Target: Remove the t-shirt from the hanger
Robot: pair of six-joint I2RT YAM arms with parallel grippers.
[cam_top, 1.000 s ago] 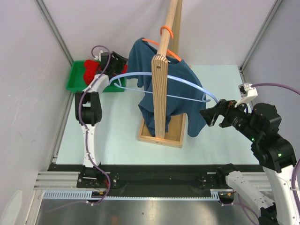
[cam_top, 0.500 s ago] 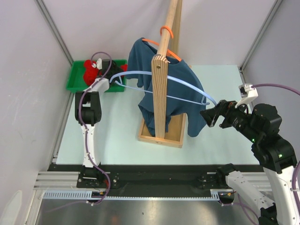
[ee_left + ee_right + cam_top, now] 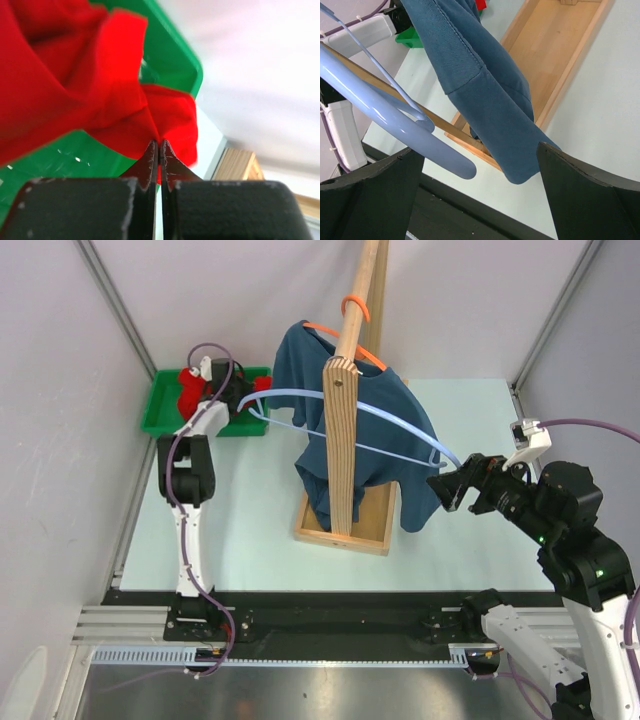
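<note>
Your blue t-shirt (image 3: 372, 455) hangs on the wood rack (image 3: 340, 430). An orange hanger (image 3: 322, 328) peeks out at its collar. A blue hanger (image 3: 400, 428) runs across the front of the shirt. Your right gripper (image 3: 447, 488) has its fingers spread wide. It sits just beside the blue hanger's end and the shirt's sleeve, holding nothing. Your left gripper (image 3: 238, 403) is over the green bin (image 3: 158, 415). Its fingers are pressed tight together at the edge of a red cloth (image 3: 188, 395). You cannot tell if they pinch the cloth.
</note>
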